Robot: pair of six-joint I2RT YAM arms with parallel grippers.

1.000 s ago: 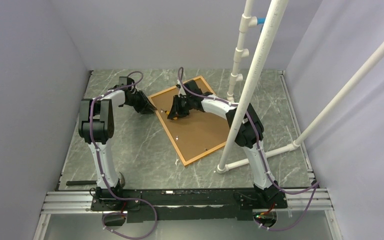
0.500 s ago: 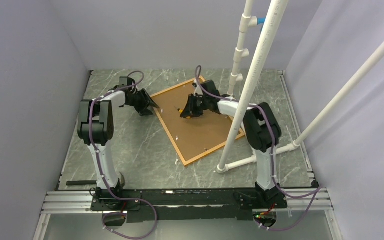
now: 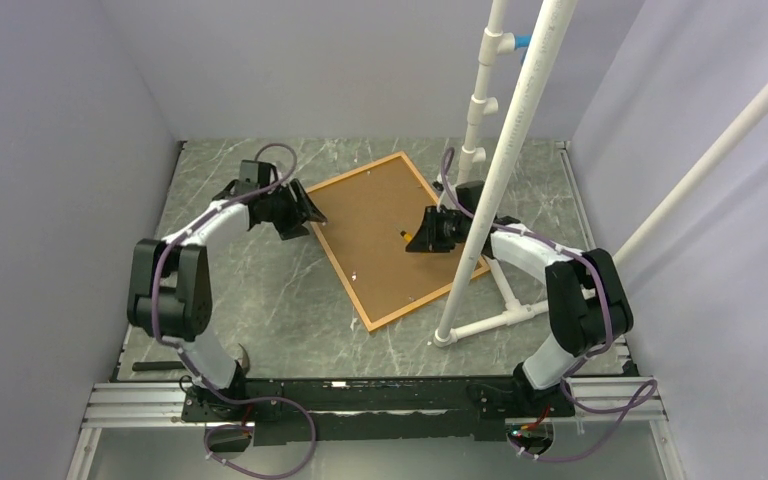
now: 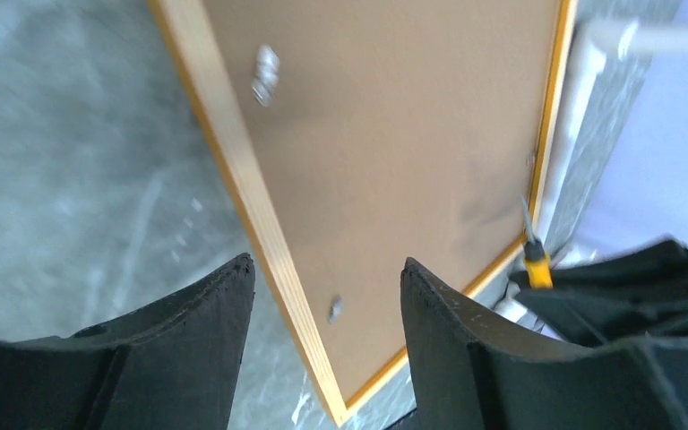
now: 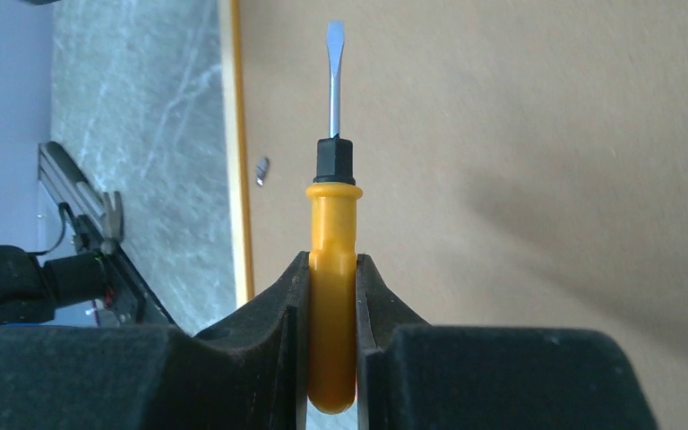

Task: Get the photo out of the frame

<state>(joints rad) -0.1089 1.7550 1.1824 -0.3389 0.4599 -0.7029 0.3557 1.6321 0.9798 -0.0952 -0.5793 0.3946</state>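
the frame (image 3: 339, 262) is seen as a thin bright-orange rectangle with a pale wooden side. it is laid back up at an angle on the grey marbled table (image 3: 260, 290), in the middle toward the far side. its opening is filled by a plain brown backing board (image 3: 385, 235), on which small metal tabs (image 4: 266, 73) are seen near the rim. the photo is hidden under that board.

the left gripper (image 3: 300, 212) is held at the frame's left corner with its jaws apart. in the left wrist view the frame's edge is seen running between the 2 fingers (image 4: 206, 340); contact cannot be told. the right gripper (image 3: 422, 240) is clamped on the orange handle of a screwdriver (image 5: 331, 215). its flat blade is held over about the middle of the board.

compared with 1 second ago, the right gripper and screwdriver are moved from the board's left-middle toward its right side, and the right arm is swung out to the right. the left jaws are spread wider and the left elbow is shifted left. the frame is kept in the same place.
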